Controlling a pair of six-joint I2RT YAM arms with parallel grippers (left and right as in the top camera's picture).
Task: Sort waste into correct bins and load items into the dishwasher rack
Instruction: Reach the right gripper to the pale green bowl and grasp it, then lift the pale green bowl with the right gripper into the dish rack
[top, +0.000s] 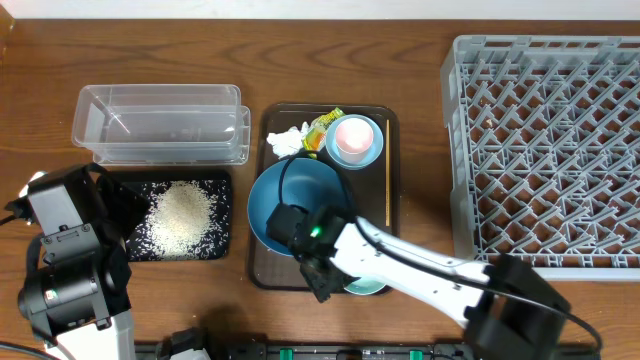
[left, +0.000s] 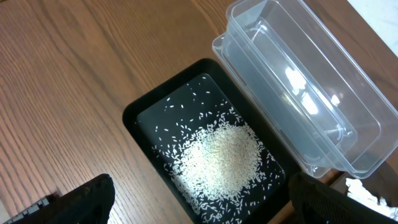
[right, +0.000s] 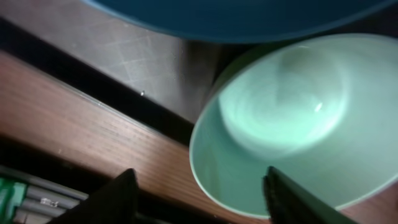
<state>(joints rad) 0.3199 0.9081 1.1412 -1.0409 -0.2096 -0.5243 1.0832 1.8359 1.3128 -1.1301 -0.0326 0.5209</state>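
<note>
White rice (top: 183, 213) lies heaped in the black tray (top: 222, 182), also in the left wrist view (left: 221, 155). The clear tub (top: 160, 122) stands behind it, empty. My left gripper (left: 200, 190) is open and hovers over the tray's left end. The dark-blue dish (top: 300, 195), tissue (top: 285, 140), wrapper (top: 322, 124), and pink cup (top: 352, 132) inside the light-blue bowl (top: 366, 155) sit on the brown serving tray. My right gripper (right: 199, 183) is open, its fingers on either side of the mint-green bowl's (right: 286, 118) near rim. The dishwasher rack (top: 545, 150) is empty.
The dark-brown serving tray (top: 392, 160) lies mid-table between the bins and the rack. The right arm (top: 420, 268) stretches across its front right corner. The left arm's base (top: 70, 270) stands at the front left.
</note>
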